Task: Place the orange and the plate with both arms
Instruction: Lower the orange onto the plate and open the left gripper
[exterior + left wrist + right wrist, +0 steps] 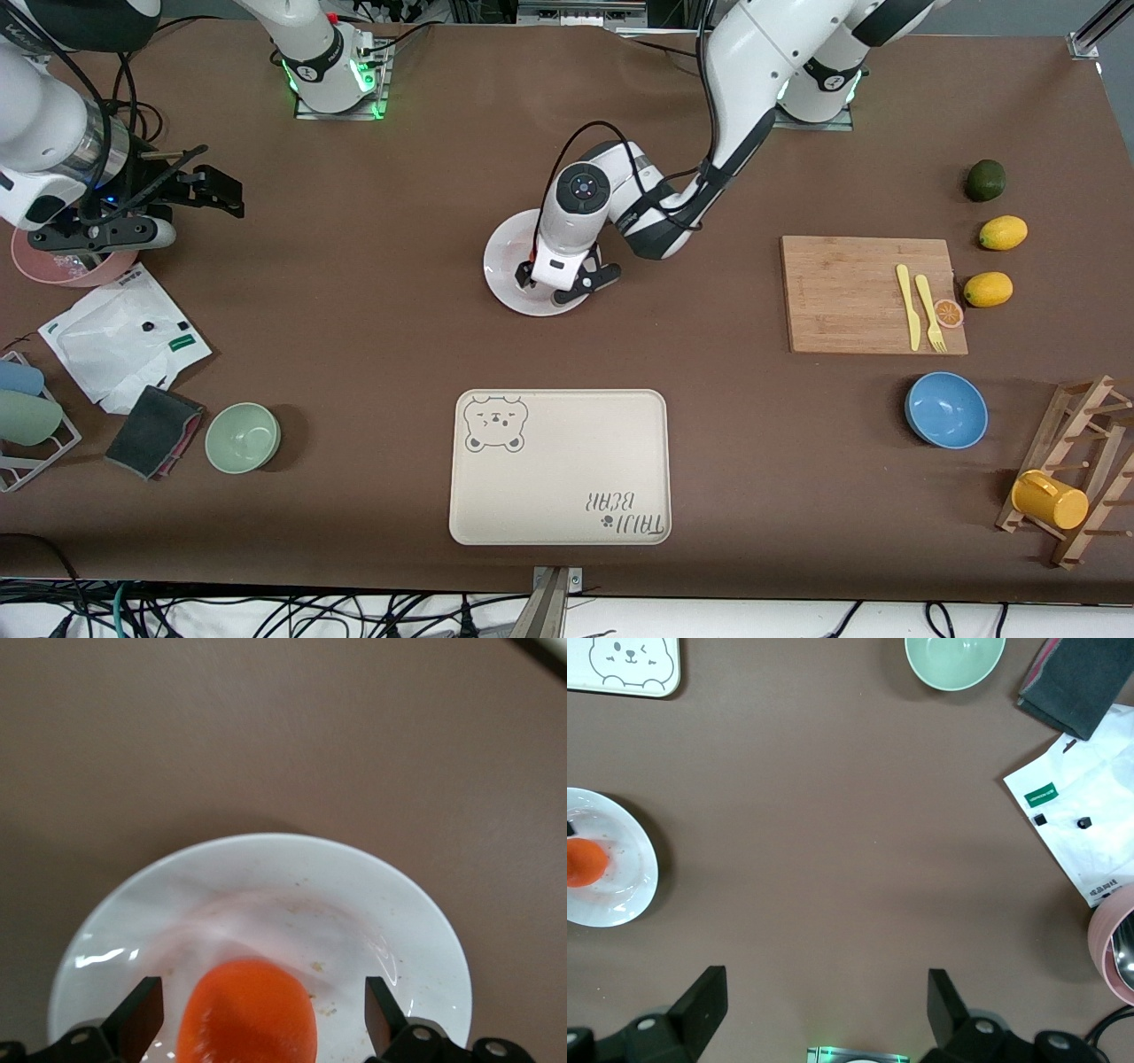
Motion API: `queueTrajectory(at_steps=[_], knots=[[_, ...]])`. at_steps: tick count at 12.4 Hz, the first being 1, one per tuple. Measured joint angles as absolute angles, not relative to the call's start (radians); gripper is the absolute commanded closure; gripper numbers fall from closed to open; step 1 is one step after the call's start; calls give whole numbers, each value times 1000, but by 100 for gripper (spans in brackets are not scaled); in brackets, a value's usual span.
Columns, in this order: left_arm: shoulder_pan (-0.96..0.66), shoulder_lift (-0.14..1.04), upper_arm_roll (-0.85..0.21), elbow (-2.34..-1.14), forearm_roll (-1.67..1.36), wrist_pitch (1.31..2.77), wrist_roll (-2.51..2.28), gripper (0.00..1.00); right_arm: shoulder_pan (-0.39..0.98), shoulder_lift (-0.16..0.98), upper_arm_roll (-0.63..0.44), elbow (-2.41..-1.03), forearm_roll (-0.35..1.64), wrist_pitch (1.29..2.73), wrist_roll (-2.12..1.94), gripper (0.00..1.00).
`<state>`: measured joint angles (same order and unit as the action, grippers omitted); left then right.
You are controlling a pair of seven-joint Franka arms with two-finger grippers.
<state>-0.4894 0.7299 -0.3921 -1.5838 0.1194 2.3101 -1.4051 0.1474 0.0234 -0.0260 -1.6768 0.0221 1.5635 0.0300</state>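
The white plate (505,257) lies in the middle of the table, farther from the front camera than the bear tray. The orange (248,1014) rests on the plate (266,877); in the front view the left hand hides it. My left gripper (564,285) is low over the plate, open (261,992), its fingers on either side of the orange with a gap on each side. My right gripper (208,186) is open and empty (824,988), up over the table at the right arm's end. The right wrist view also shows the plate (620,877) and the orange (583,861).
A beige bear-print tray (558,465) lies near the front edge. A cutting board (850,292) with yellow cutlery, two lemons (1003,232) and a blue bowl (946,409) are toward the left arm's end. A green bowl (243,437), white bag (115,341) and pink bowl (62,266) are toward the right arm's end.
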Motion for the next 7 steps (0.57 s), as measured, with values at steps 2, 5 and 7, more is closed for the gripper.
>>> queueTrajectory(at_steps=[2, 5, 7], knots=[[-465, 652, -390, -1580, 120, 2189, -1405, 0, 147, 22, -27, -1677, 22, 1564, 30, 0], [-426, 576, -388, -1581, 173, 2062, -1405, 0, 147, 22, -27, -1677, 44, 1565, 30, 0], [-396, 551, -389, -1581, 241, 1986, -1363, 0, 149, 30, -25, -1678, 123, 1569, 30, 0]])
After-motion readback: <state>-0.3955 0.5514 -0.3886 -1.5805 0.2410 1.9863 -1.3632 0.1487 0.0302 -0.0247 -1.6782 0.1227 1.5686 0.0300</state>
